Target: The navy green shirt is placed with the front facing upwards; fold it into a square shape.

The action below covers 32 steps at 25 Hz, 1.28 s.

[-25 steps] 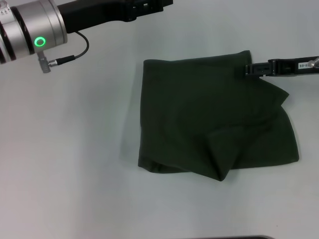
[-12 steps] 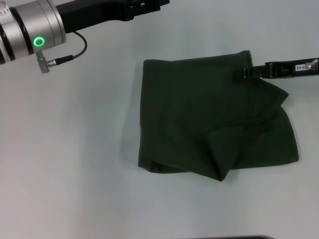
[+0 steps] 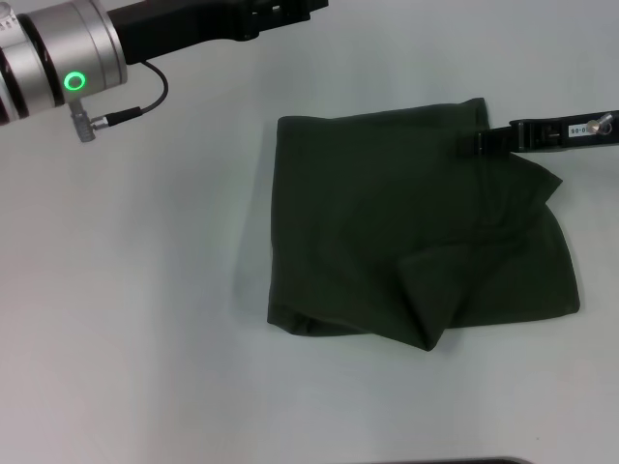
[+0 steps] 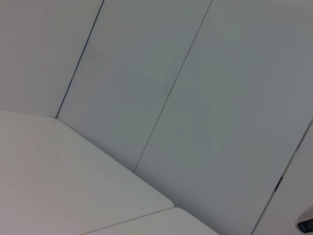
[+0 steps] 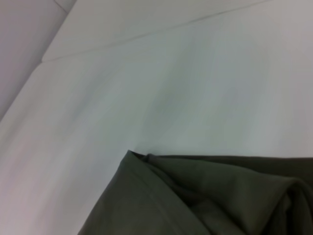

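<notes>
So from the head view, the navy green shirt [image 3: 416, 227] is sitting on the white bench [image 3: 145, 319], already folded down to a rough, lumpy rectangle with only plain green showing. The edge nearest the robot is messy, with a loose flap bunched up there. The right end effector [image 3: 481, 142] is right at the shirt's far right corner, tip on or just over the fabric, but I honestly can't tell if it's clenched on the cloth or released. The left arm [image 3: 116, 43] is parked well off to the shirt's far left, its end effector in shot at the top edge. The left wrist view shows just bare bench and wall panels, no shirt at all, so that arm looks idle. The right wrist view looks down on a layered corner of the shirt [image 5: 205, 196] with stacked folds, bare bench beyond it; no fingers visible. My guess is we're late in the folding, at the tidy-up stage. The next move probably needs that bunched near edge flattened and the corners squared up.
</notes>
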### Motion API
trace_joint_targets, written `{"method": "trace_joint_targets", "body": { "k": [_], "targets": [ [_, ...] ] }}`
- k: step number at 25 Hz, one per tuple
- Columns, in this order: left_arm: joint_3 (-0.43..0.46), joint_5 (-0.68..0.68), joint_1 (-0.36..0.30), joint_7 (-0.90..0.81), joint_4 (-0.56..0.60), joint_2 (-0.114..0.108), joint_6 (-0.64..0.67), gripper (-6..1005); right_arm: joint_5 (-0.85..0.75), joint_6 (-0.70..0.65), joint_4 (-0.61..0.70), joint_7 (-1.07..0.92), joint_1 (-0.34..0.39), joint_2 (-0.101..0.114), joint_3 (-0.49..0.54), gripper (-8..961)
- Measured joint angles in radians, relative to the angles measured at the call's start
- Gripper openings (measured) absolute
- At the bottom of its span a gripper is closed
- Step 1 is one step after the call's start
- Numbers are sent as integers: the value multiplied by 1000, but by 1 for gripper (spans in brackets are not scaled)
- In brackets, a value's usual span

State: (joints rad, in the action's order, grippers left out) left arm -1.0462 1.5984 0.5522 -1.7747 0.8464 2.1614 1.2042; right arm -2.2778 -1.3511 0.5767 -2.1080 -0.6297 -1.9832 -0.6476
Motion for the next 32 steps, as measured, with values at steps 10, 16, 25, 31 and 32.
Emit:
{"method": "trace_joint_targets", "body": {
  "k": [10, 16, 25, 31, 32],
  "targets": [
    [5, -3, 1, 14, -2, 0, 0, 916, 35, -19, 3, 1, -16, 3, 0, 162],
    [21, -4, -2, 21, -7, 2, 5, 916, 54, -40, 3, 5, -27, 2, -5, 130],
    [25, -8, -5, 23, -7, 2, 9, 916, 47, -7, -5, -1, -2, 0, -8, 196],
    [25, -8, -8, 23, -7, 2, 10, 916, 48, 21, -4, 3, 15, -2, -2, 249],
    [25, -8, -9, 23, -7, 2, 11, 916, 50, 21, -1, 6, 17, -2, -1, 258]
  ]
}}
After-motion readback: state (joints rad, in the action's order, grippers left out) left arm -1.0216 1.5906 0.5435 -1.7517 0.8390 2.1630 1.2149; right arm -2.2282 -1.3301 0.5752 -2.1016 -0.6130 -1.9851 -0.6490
